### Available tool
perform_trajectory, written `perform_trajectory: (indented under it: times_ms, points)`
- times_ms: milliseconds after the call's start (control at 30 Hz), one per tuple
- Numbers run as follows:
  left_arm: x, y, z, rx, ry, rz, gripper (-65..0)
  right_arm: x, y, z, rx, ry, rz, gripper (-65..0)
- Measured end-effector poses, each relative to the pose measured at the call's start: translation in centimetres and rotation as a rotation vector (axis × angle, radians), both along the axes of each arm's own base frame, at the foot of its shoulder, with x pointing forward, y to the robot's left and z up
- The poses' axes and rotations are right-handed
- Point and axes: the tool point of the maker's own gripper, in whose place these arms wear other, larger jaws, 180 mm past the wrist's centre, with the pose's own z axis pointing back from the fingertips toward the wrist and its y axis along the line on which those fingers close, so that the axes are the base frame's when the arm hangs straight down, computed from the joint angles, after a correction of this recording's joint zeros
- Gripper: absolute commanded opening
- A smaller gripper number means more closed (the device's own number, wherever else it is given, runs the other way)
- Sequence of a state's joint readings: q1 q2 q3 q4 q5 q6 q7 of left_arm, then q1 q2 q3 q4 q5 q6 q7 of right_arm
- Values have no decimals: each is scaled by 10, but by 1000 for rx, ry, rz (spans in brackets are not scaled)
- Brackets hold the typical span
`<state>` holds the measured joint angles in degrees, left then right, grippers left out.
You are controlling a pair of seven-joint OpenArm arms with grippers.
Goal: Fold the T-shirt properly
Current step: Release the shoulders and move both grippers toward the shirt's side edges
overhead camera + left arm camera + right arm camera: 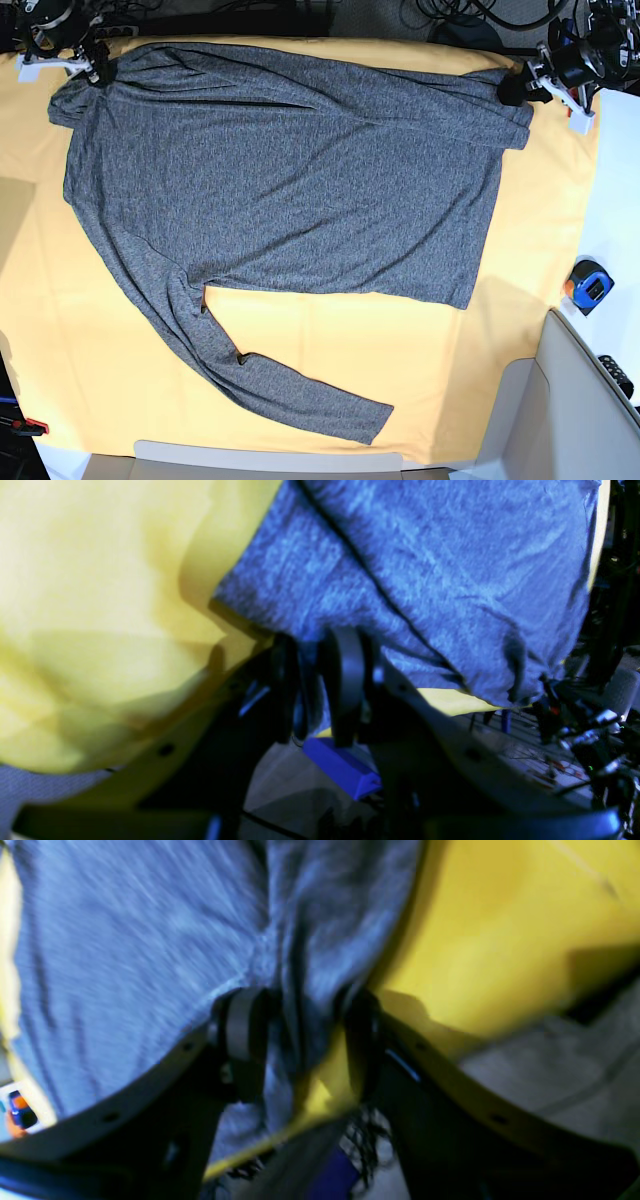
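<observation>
— You stand nearer. Start on the left of the table: what does the pincer there do?

— That one is the right pincer (302, 1040), at the far left corner of the T-shirt (290, 190). Its two jaws are clearly apart. A bunched fold of the grey cloth hangs between them and touches the dark fingers (242, 1035), but the gap is wider than the fold, so it is not pressed.

— And the shirt itself?

— It lies spread out flat on the yellow cloth (520, 330) that covers the table. It is heather grey, a soft knit. The body goes across the far half, with some long shallow wrinkles. One long sleeve (270, 385) runs from the left side down toward the near edge, and its cuff ends close to the middle. The top edge is a little rolled over.

— Now the right side.

— The left pincer (312, 680) is at the far right corner of the shirt. Its jaws are very near each other, with only a narrow slit, and the grey hem goes into that slit. If it is clamped on the hem or only touching it, I cannot tell; the wrist picture does not settle it.

— Any writing, any brand?

— On the shirt I see no print. Right of the cloth, on the bare white table, there is a small blue and orange object (588, 287); it is too small to read.
</observation>
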<state>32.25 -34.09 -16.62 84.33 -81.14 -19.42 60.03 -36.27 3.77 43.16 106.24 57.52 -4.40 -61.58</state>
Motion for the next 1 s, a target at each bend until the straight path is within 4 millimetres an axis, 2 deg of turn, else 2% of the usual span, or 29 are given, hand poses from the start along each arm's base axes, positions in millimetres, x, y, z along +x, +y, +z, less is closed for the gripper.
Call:
perform_trajectory:
  times_ms: [67, 133, 233, 400, 500, 600, 667, 733, 833, 933, 1000]
  points:
    - [-2, 7, 4, 25, 6, 0, -518, -10, -4, 5, -13, 32, -12, -373]
    - [-6, 22, 12, 53, 12, 10, -518, -25, -13, 8, -56, 84, -38, -373]
    - [-1, 38, 28, 97, -16, 18, -518, -43, -28, 17, -112, 121, -67, -373]
    - [14, 47, 56, 137, -93, 11, -518, -35, -41, 38, -169, 66, -82, -374]
    - [20, 53, 70, 165, -138, 12, -518, -41, -45, 44, -192, 64, -110, -374]
    - [29, 54, 90, 200, -198, 3, -518, -35, -45, 50, -180, 26, -122, -374]
    - [37, 51, 106, 230, -251, -21, -517, -15, -47, 61, -149, -70, -139, -374]
    - [45, 42, 116, 231, -293, -52, -514, 15, -48, 78, -127, -184, -126, -374]
    - [77, 41, 135, 249, -382, -59, -480, 62, -62, 99, -187, -313, -141, -374]
    - [122, 25, 157, 254, -483, -126, -460, 112, -62, 103, -211, -371, -134, -372]
    - [142, 15, 161, 283, -501, -170, -460, 151, -52, 91, -196, -378, -60, -371]
